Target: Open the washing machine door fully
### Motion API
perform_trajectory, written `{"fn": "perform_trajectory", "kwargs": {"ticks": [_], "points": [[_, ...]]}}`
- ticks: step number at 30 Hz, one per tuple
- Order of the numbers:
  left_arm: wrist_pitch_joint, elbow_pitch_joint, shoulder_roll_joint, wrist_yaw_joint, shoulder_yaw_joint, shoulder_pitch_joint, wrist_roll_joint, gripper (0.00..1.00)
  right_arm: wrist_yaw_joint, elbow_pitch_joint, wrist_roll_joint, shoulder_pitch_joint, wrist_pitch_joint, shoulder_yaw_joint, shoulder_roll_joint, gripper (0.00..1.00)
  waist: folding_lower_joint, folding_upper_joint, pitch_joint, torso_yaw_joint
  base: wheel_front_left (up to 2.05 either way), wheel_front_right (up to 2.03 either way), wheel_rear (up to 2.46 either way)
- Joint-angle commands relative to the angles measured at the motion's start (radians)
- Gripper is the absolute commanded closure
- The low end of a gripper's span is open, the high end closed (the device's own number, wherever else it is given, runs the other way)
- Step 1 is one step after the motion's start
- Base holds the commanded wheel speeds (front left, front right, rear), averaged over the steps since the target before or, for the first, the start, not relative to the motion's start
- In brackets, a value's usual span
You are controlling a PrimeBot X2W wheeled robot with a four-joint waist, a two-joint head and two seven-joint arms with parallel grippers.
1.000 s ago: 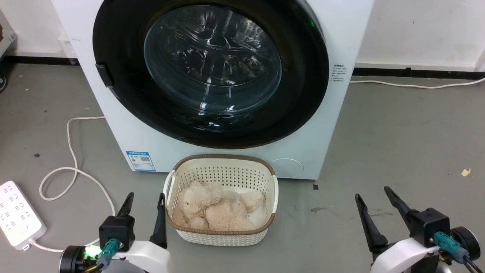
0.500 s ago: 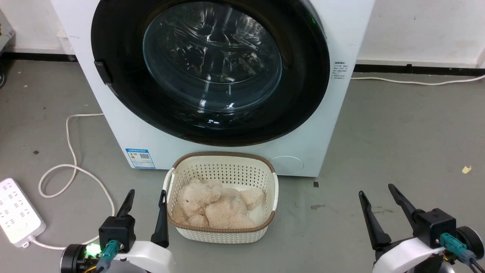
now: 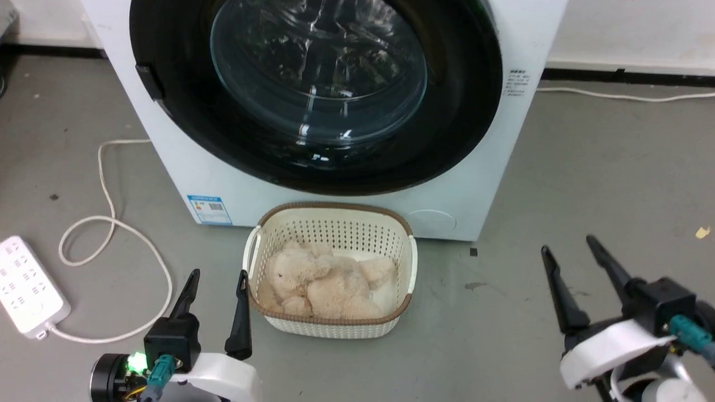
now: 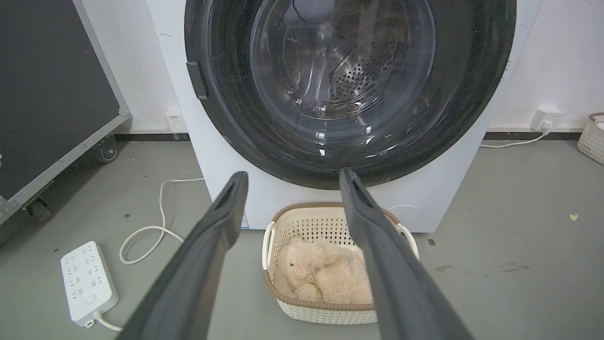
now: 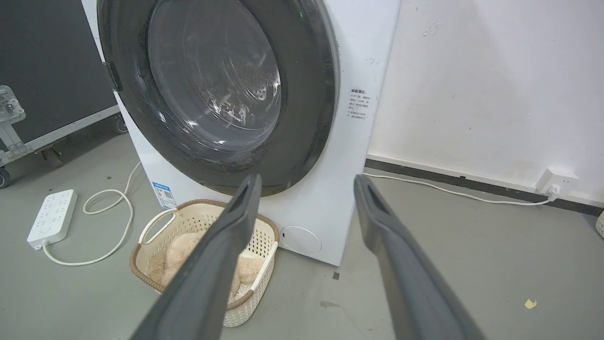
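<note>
Since a second ago our head camera has moved closer, so the whole scene has shifted, and our right gripper (image 3: 567,244) stands higher in that view. It and our left gripper (image 3: 219,273) both hang with fingers spread and nothing between them, well apart from the machine.

Just beside the left gripper sits one cream basket (image 3: 329,326) holding one plush toy (image 3: 318,279). One power strip (image 3: 28,285) lies further left.

Beyond the basket stands one washing machine (image 3: 475,184), and its one washing machine door (image 3: 318,84) lies shut against the front.

We judge the door heavy and stiff on its hinge. Its glossy rim looks slippery and its glass fragile. The best hold is probably the right side of the rim.
</note>
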Motion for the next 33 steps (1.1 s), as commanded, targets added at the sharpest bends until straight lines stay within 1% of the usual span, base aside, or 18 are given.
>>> {"fn": "perform_trajectory", "kwargs": {"ticks": [1, 7, 13, 14, 15, 16, 21, 27, 33], "points": [[-0.009, -0.006, 0.0, 0.006, -0.003, -0.018, -0.008, 0.0, 0.0, 0.0, 0.009, -0.02, -0.005, -0.003, -0.01, 0.0, -0.0001, 0.0, 0.007, 0.004, 0.0, 0.0, 0.0], [-0.021, -0.023, 0.0, 0.013, -0.011, -0.034, -0.014, 0.0, 0.0, -0.001, 0.033, -0.089, 0.01, -0.008, -0.045, 0.0, -0.0001, 0.0, 0.04, 0.018, 0.0, 0.0, 0.0], [-0.034, -0.038, 0.0, 0.021, -0.019, -0.046, -0.021, 0.0, 0.0, 0.014, 0.069, -0.169, 0.033, -0.02, -0.064, 0.0, -0.0001, 0.0, 0.068, 0.03, 0.0, 0.0, 0.0], [-0.036, -0.041, 0.0, 0.022, -0.021, -0.048, -0.022, 0.0, 0.0, 0.019, 0.076, -0.183, 0.038, -0.022, -0.067, 0.06, -0.0001, 0.0, 0.072, 0.032, 0.0, 0.0, 0.0], [-0.038, -0.043, 0.0, 0.023, -0.022, -0.049, -0.023, 0.0, 0.0, 0.024, 0.084, -0.197, 0.044, -0.024, -0.07, 0.69, -0.0001, 0.0, 0.076, 0.034, 0.0, 0.0, 0.0], [-0.04, -0.045, 0.0, 0.024, -0.023, -0.051, -0.023, 0.0, 0.0, 0.03, 0.092, -0.212, 0.049, -0.026, -0.073, 1.0, -0.0001, 0.0, 0.081, 0.036, 0.0, 0.0, 0.0], [-0.05, -0.057, 0.0, 0.029, -0.031, -0.059, -0.028, 0.0, 0.0, 0.07, 0.139, -0.289, 0.072, -0.047, -0.084, 1.0, -0.0001, 0.0, 0.101, 0.046, 0.0, 0.0, 0.0], [-0.063, -0.069, 0.0, 0.036, -0.043, -0.068, -0.033, 0.0, 0.0, 0.134, 0.213, -0.389, 0.105, -0.089, -0.08, 1.0, -0.0001, 0.0, 0.124, 0.06, 0.0, 0.0, 0.0], [-0.075, -0.08, 0.0, 0.033, -0.051, -0.076, -0.031, 0.0, 0.0, 0.204, 0.325, -0.497, 0.157, -0.131, -0.078, 1.0, -0.0001, 0.0, 0.149, 0.073, 0.0, 0.0, 0.0]]}}
